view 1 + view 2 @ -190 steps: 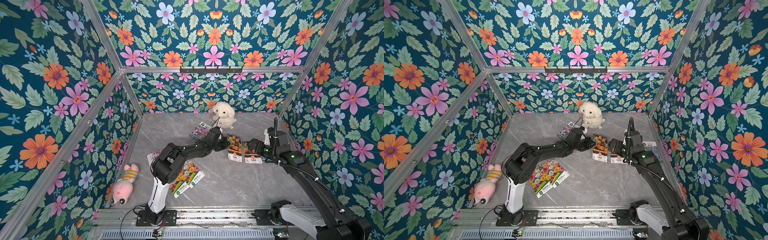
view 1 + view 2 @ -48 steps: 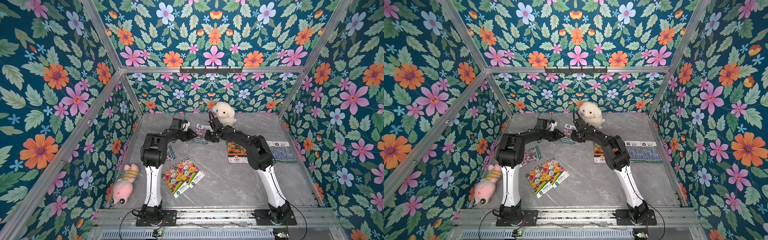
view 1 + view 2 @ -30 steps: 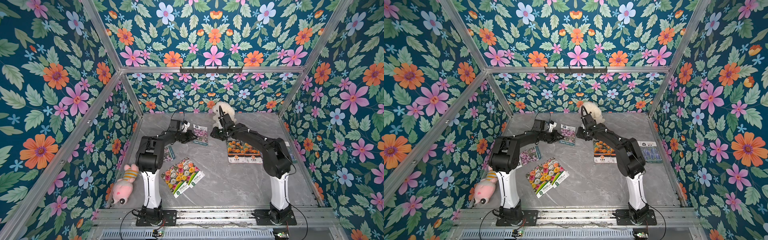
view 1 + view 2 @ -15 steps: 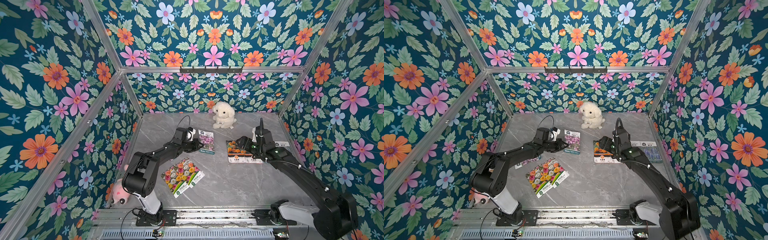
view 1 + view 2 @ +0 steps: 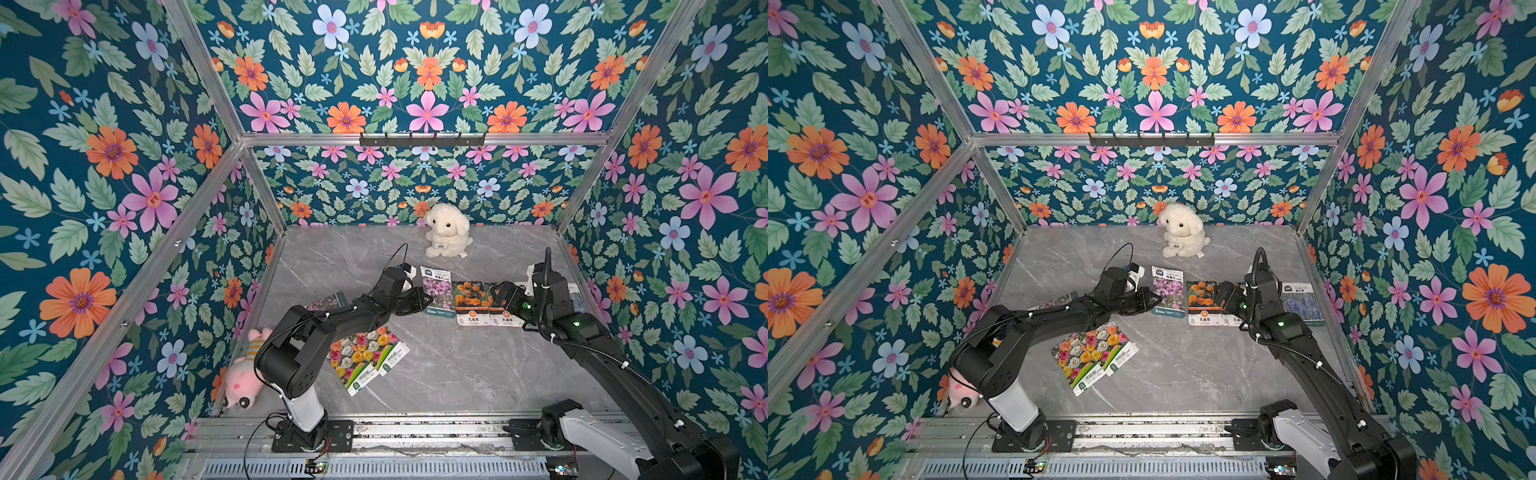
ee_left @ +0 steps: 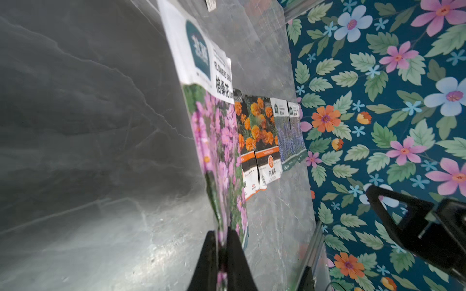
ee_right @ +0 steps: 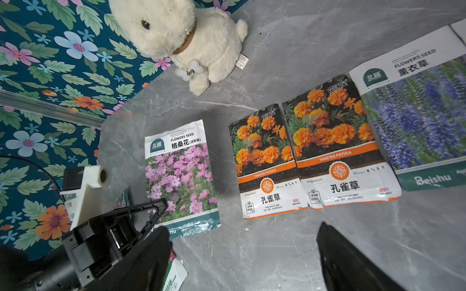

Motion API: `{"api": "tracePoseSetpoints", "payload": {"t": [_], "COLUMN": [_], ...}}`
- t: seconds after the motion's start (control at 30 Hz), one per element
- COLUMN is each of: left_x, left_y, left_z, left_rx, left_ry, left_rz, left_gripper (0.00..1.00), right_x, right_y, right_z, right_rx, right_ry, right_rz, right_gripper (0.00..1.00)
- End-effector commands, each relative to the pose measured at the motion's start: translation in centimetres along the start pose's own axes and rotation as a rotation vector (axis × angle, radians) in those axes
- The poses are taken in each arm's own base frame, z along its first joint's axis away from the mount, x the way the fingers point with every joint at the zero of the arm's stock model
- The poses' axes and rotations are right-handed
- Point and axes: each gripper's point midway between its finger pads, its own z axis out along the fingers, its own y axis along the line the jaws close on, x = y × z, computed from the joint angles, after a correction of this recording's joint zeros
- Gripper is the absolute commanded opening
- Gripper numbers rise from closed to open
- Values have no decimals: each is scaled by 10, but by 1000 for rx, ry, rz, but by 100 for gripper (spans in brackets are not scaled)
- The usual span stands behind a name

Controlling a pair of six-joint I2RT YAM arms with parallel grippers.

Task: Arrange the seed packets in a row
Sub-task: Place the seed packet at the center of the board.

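grey marble tabletop (image 5: 457, 374) boxed in by floral walls (image 5: 124, 166), and here's the picture. left arm (image 5: 332, 318) lies low and long from its base on the near rail, elbow folded close in, forearm reaching out to the middle of the table. left gripper (image 6: 222, 231) is rolled onto its side, fingers pressed together on the corner of a pink-purple packet (image 5: 437, 289) nearest the arm, a clean pinch in the left wrist view. whether that packet touches the table, can't tell. just to its right sit the two marigold packets (image 5: 473, 301), edges touching, then the lavender packets (image 5: 1302, 301) by the right wall, all in one line. right arm (image 5: 602, 353) rises from the near right corner, wrist bent toward the centre. right gripper (image 7: 243, 234) hangs over the row by the marigold pair, fingers spread wide, holding nothing. two multicolour packets (image 5: 365, 359) lie overlapped nearer the rail, and a second pink-purple packet (image 5: 330, 300) peeks out beside the left forearm. white plush dog (image 5: 446, 237) sits at the far wall, pink plush toy (image 5: 243, 374) in the near left corner.
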Motion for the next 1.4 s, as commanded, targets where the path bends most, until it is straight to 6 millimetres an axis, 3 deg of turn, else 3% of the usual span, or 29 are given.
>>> {"api": "tracePoseSetpoints", "payload": {"t": [0.0, 0.4, 0.87, 1.37], "left_x": [-6, 11, 25, 21], "left_y": [-1, 27, 46, 50], "left_z": [4, 24, 40, 32], "left_rx": [0, -67, -86, -181], "left_ry": [-26, 41, 88, 115], "left_rz": [3, -12, -47, 32], "left_gripper": [0, 0, 4, 58], "right_x": [-1, 5, 7, 10], "right_y": [6, 5, 5, 3], "right_z": [3, 14, 20, 22], "right_rx": [-25, -29, -25, -18], "right_ry": [5, 35, 53, 69], "right_rz": [8, 22, 29, 37], "right_gripper": [94, 94, 94, 94]}}
